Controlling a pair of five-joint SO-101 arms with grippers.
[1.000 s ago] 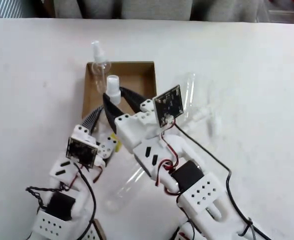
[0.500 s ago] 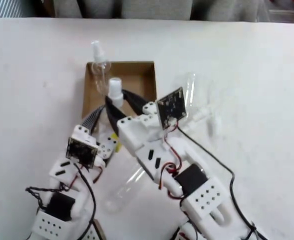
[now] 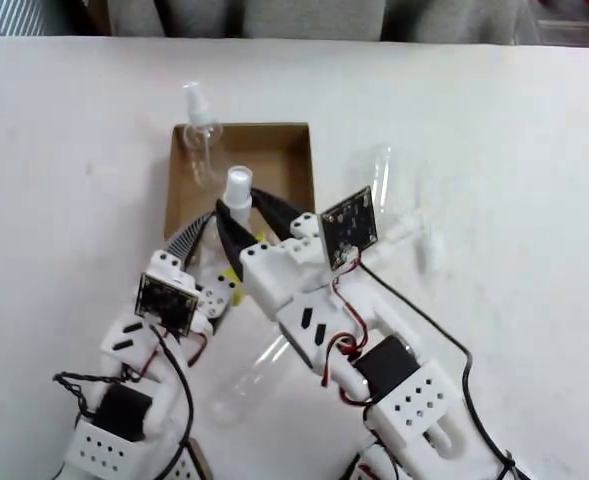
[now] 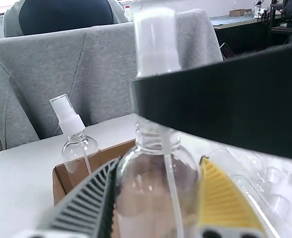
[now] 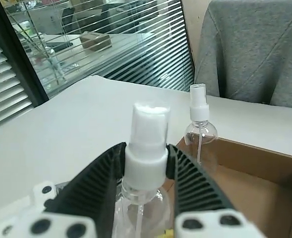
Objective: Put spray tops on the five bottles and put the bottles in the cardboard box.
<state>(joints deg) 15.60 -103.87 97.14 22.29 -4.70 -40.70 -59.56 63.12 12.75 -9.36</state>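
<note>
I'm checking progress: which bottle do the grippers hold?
The upright capped bottle: left gripper on its body, right gripper on its spray top. The other capped bottle stands free.

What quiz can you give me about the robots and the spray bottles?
1. True or false: a topped bottle stands in the cardboard box.
2. What does the right gripper clamp? A the spray top; B the box; C a spoon.
3. Fill in: the left gripper holds the clear bottle by its ____.
Key: 1 true; 2 A; 3 body.
</note>
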